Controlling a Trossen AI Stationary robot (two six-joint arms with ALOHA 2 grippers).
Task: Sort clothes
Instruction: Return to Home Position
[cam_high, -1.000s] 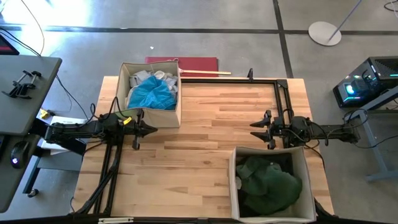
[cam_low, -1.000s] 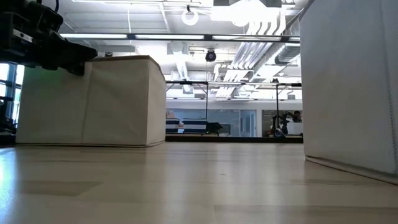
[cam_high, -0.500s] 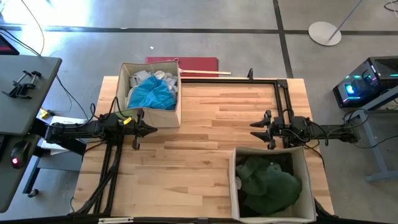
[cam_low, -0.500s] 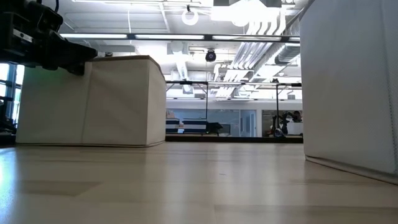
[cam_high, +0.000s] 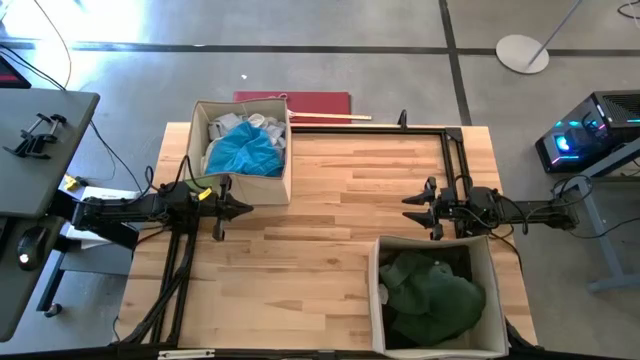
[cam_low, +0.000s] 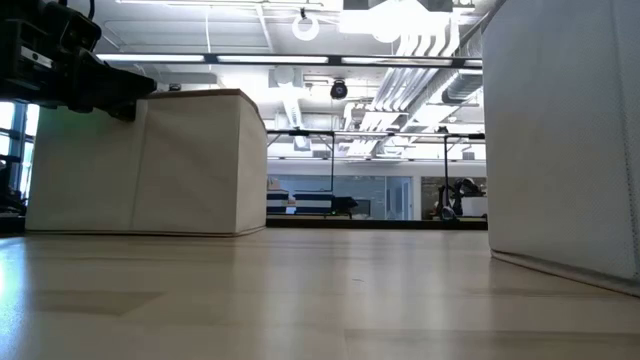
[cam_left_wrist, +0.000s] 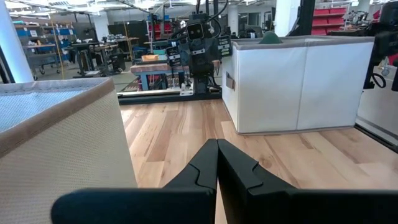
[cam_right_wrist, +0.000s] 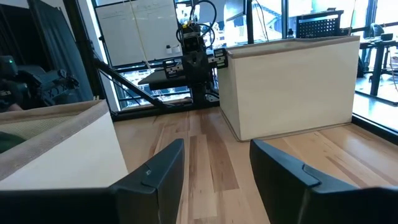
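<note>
A bright blue garment (cam_high: 243, 150) lies on top of white clothes (cam_high: 218, 128) in the beige box (cam_high: 286, 160) at the table's far left. A dark green garment (cam_high: 432, 296) fills the beige box (cam_high: 374, 290) at the near right. My left gripper (cam_high: 246, 209) is shut and empty, just near-side of the left box; its wrist view (cam_left_wrist: 217, 163) shows the fingers closed together. My right gripper (cam_high: 408, 211) is open and empty, just beyond the right box; its wrist view (cam_right_wrist: 216, 163) shows a wide gap.
Bare wood lies between the two boxes at the table's middle (cam_high: 320, 210). A black frame (cam_high: 450, 140) runs along the far and right sides of the table. A red mat (cam_high: 300, 100) lies on the floor beyond the table's far edge.
</note>
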